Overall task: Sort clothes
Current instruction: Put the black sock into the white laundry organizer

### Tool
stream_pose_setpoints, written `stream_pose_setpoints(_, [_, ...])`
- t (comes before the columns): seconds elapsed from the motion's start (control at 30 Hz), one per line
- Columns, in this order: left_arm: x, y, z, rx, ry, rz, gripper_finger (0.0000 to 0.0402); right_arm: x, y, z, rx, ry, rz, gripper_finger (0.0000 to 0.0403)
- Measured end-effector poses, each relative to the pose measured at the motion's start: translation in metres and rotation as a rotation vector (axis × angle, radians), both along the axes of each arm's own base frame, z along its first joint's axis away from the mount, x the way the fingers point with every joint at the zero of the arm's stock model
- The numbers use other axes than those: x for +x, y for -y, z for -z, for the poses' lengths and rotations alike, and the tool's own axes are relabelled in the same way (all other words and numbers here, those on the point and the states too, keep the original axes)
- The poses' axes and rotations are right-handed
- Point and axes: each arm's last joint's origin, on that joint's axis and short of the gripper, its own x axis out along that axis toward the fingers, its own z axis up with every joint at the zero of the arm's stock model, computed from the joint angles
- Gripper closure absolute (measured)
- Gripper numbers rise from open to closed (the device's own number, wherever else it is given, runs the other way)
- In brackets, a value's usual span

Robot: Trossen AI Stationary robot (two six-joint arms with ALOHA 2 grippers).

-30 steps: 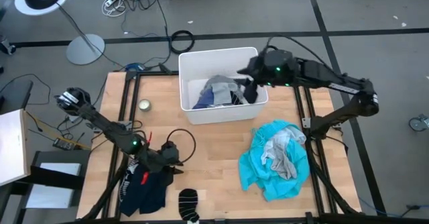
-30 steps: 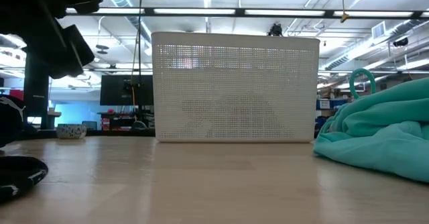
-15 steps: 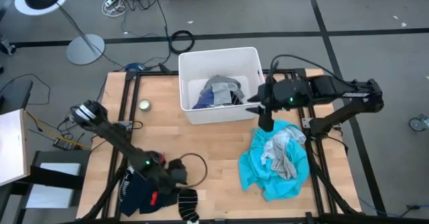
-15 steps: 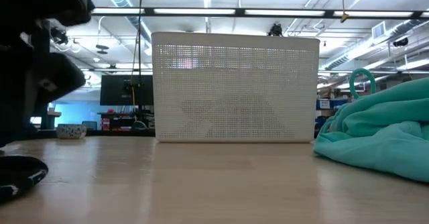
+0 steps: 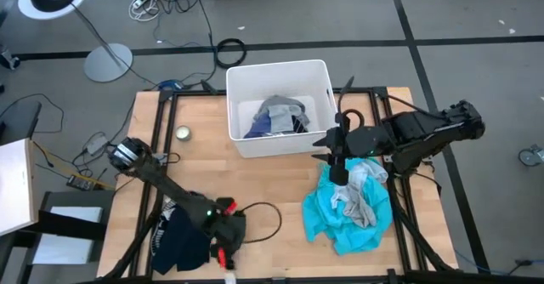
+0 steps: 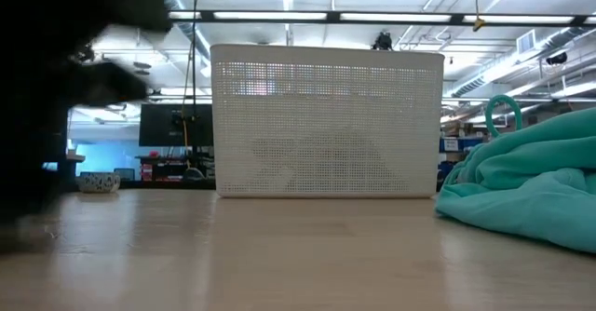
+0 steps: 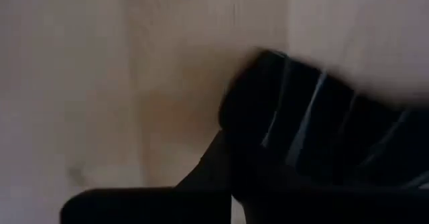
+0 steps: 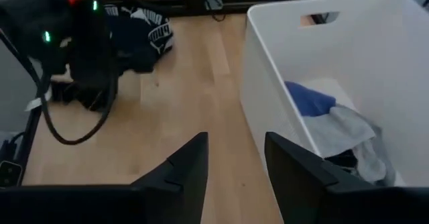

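A wooden table (image 5: 255,178) held a white plastic bin (image 5: 280,76) at its far middle, with grey and blue clothes (image 5: 278,116) inside. A large turquoise shirt (image 5: 327,212) lay on the right side of the table with a grey garment (image 5: 359,190) crumpled on top of it. A navy garment (image 5: 181,237) lay at the near left edge. Within the last second the right gripper (image 5: 338,172) had swung away from over the bin and now hung above the turquoise pile, fingers apart and empty, probably having dropped a piece. The left gripper (image 5: 228,248) had slid from the navy garment along the near edge onto the black-and-white striped sock (image 7: 322,127), which its wrist view showed close up; whether it gripped the sock could not be told. The sock looked like the next piece to sort.
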Motion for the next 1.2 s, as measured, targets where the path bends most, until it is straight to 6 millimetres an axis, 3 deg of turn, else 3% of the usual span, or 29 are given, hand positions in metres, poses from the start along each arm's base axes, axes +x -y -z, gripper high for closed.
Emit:
stream_pose_setpoints(0.17, [0.002,-0.039,-0.062,0.108,0.095,-0.023,0.0398,0.002,-0.006,0.021,0.019,-0.042,0.005,0.026])
stream_pose_setpoints(0.47, [-0.018,-0.121,-0.189,0.216,0.443,-0.096,0.04,0.013,-0.029,0.111,0.062,-0.055,-0.022,0.0261])
stream_pose_setpoints(0.63, [-0.027,-0.168,-0.249,0.384,0.633,-0.179,0.0401,0.009,-0.043,0.143,0.141,0.01,-0.04,0.0261])
stream_pose_setpoints(0.77, [-0.024,-0.21,-0.277,0.485,0.746,-0.264,0.0401,0.004,-0.049,0.16,0.185,0.032,-0.019,0.0261])
stream_pose_setpoints(0.87, [-0.024,-0.241,-0.284,0.533,0.806,-0.354,0.0395,0.001,-0.051,0.166,0.206,0.041,0.01,0.0261])
stream_pose_setpoints(1.03, [-0.023,-0.278,-0.278,0.563,0.763,-0.444,0.0365,-0.001,-0.054,0.167,0.234,0.038,0.024,0.0261])
stream_pose_setpoints(1.2, [-0.014,-0.291,-0.264,0.425,0.717,-0.387,0.0315,-0.006,-0.056,0.17,0.249,-0.002,0.042,0.0261])
